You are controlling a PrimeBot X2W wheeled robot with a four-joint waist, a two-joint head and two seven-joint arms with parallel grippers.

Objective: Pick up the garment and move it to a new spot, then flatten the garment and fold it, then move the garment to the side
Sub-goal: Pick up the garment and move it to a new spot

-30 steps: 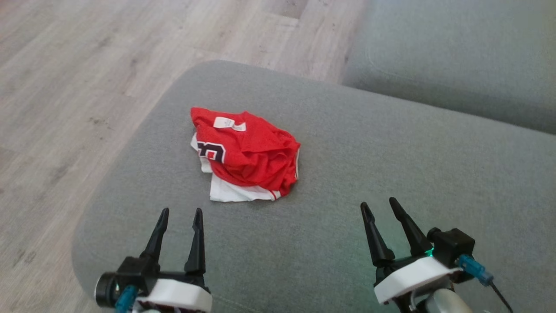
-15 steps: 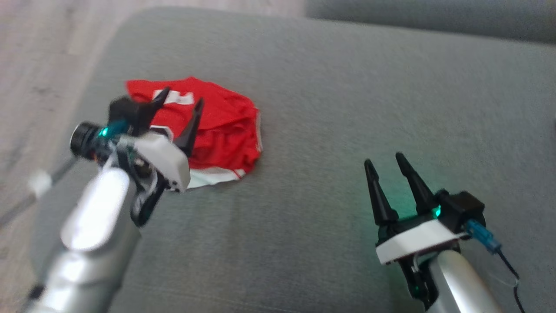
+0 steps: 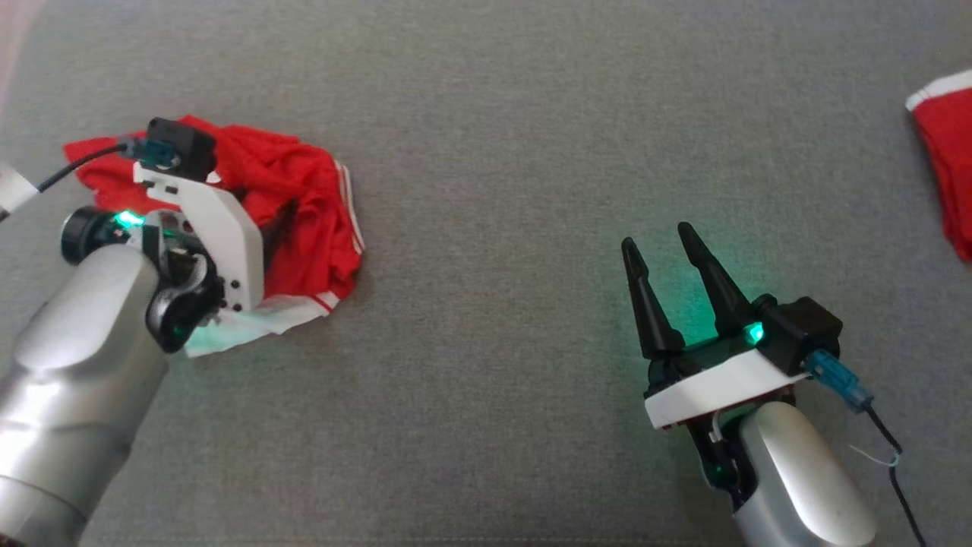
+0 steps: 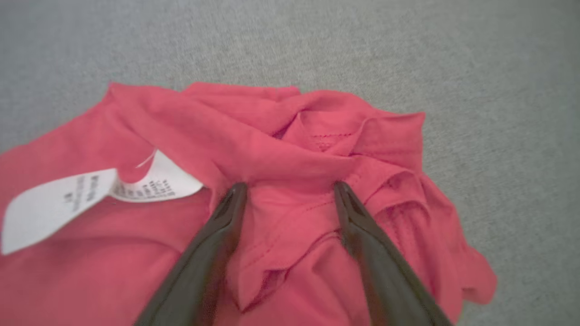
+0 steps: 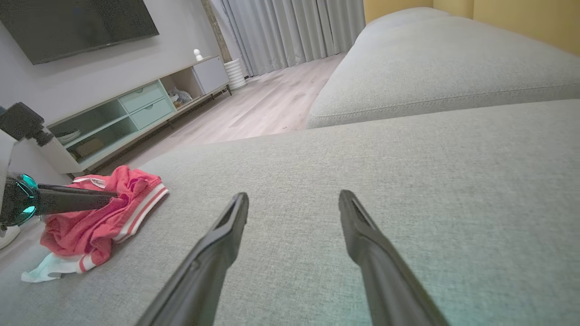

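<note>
Head view: grey woven sofa cushion (image 3: pixel 493 114) spreads under both my arms. I count two pieces of red cloth. One is the garment (image 3: pixel 311 228), crumpled beneath my left forearm (image 3: pixel 76 342). The other is a second red piece (image 3: pixel 945 152) with white trim, far out past my right claw (image 3: pixel 654 235) on its right. That claw hovers with its fingers apart and nothing between them, the garment well off to its left.

Left wrist view: my left claw (image 4: pixel 290 190) stands spread, both tips touching the garment. A ridge of cloth rises between them, not pinched. The cloth is red, bunched in soft folds with stitched hems. One white care label (image 4: pixel 68 203) lies left of my left finger.

Right wrist view: ahead of my right claw the seat runs up to a second cushion (image 5: pixel 430 68). Ahead and left I see a wooden floor (image 5: pixel 272 108), one low cabinet (image 5: pixel 136 108), grey curtains (image 5: pixel 294 31) and one dark screen (image 5: pixel 77 25) on the wall. The garment sits to the left near the seat's edge, showing white-striped trim and a white layer underneath.
</note>
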